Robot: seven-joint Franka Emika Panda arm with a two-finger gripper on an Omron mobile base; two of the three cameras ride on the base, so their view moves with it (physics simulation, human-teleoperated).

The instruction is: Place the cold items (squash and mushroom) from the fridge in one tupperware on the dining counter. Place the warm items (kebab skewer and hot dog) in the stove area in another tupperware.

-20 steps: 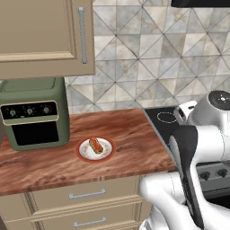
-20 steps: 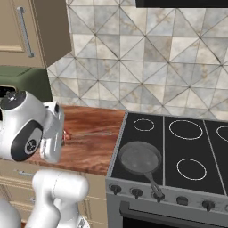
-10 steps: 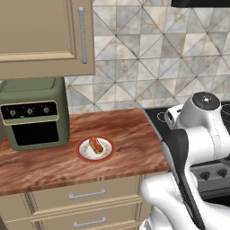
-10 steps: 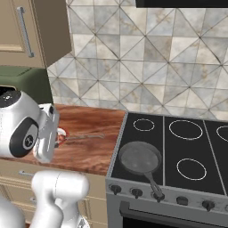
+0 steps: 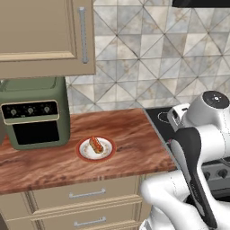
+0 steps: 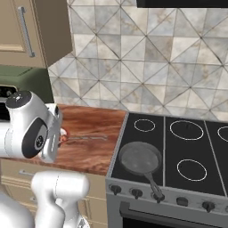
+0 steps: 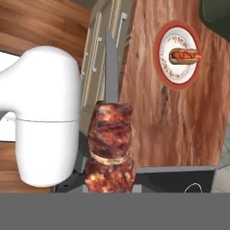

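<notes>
We find the gripper (image 7: 109, 188) clenched on the kebab skewer (image 7: 109, 148), carried clear of the bench (image 7: 179, 121); the hot dog (image 7: 185, 55) waits on its plate (image 7: 167, 67)

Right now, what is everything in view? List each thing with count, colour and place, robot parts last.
kebab skewer: one, charred brown meat on a grey metal stick, held close to the hand camera.
hot dog: one, reddish in a bun, on the plate.
plate: one, white with red rim, on the wooden counter.
toaster oven: one, olive green, at the counter's left.
frying pan: one, dark grey, on the stove's front left burner.
stove: one, black top, right of the counter.
wall cabinet: one, beige, above the oven.
gripper: one, shut on the kebab skewer.
</notes>
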